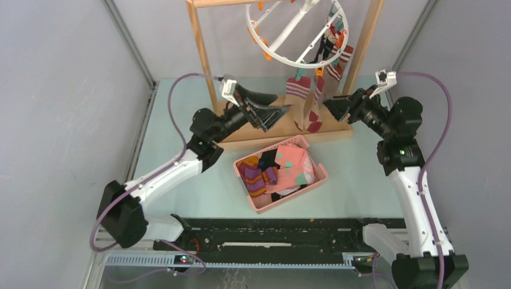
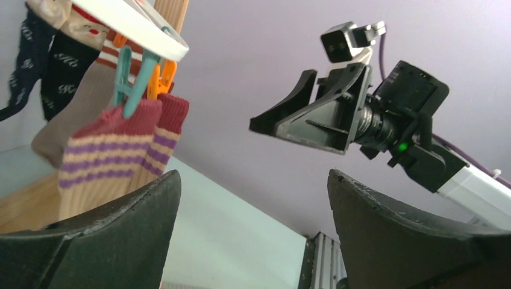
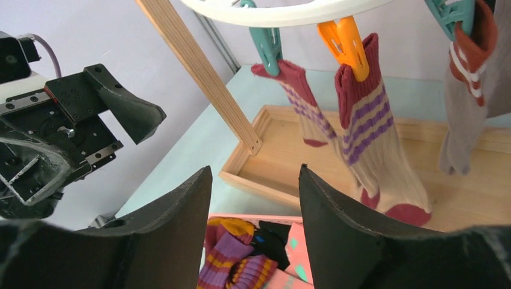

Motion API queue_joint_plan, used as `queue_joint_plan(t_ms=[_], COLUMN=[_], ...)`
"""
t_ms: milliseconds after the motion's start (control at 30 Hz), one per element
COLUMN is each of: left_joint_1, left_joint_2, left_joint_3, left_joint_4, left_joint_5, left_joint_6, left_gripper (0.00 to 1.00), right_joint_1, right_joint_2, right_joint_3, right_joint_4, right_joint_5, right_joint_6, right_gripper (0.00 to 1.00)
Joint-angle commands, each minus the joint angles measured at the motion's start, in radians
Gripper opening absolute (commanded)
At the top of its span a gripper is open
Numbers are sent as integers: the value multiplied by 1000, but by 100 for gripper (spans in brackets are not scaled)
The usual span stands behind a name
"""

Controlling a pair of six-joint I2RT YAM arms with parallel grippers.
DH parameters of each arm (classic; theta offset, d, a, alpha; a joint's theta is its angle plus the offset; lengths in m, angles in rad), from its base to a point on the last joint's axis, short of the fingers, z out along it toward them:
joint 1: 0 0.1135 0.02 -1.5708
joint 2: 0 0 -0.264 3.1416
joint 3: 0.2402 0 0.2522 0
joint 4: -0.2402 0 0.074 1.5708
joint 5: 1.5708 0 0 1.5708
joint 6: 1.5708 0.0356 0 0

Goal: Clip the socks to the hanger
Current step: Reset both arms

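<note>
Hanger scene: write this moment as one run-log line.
left claw: open, empty | right claw: open, empty | striped socks: clipped to hanger | basket: loose socks inside

Hanger [image 3: 283,13]: one. Wooden rack [image 1: 203,54]: one. Pink basket [image 1: 290,196]: one. Purple-striped socks [image 3: 373,129] on near rim: two. Other hung socks [image 2: 63,78] on far rim: perhaps four, bunched, hard to separate. Right wrist view shows teal clips [image 3: 266,45]: two; orange clip [image 3: 346,42]: one. Loose socks [image 1: 259,174] in basket: several, heap uncountable.
</note>
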Motion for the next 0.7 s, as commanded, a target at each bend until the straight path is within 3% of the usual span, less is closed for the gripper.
queue_joint_plan(t_ms=[0, 133, 367, 500, 567, 667], left_joint_1=[-5, -2, 19, 39, 50, 71], left_joint_2=[-162, -302, -564, -705, -751, -801], left_joint_3=[-131, -238, -465, -580, -606, -613], left_joint_4=[-88, -225, -350, -396, -432, -494], left_joint_5=[-23, -57, -141, -189, -200, -208], left_joint_6=[85, 153, 183, 151, 143, 149], left_gripper=[95, 96, 100, 100, 100, 100], right_joint_1=[0, 24, 108, 107, 103, 94], right_joint_2=[-100, -199, -331, -391, -434, -488], right_joint_3=[-72, -174, -320, -374, -408, -442], right_joint_4=[-30, -6, -98, -171, -180, -200], right_joint_5=[37, 42, 102, 132, 217, 343], right_joint_6=[-87, -137, -263, -242, -182, -104], right_gripper=[63, 65, 81, 88, 97, 100])
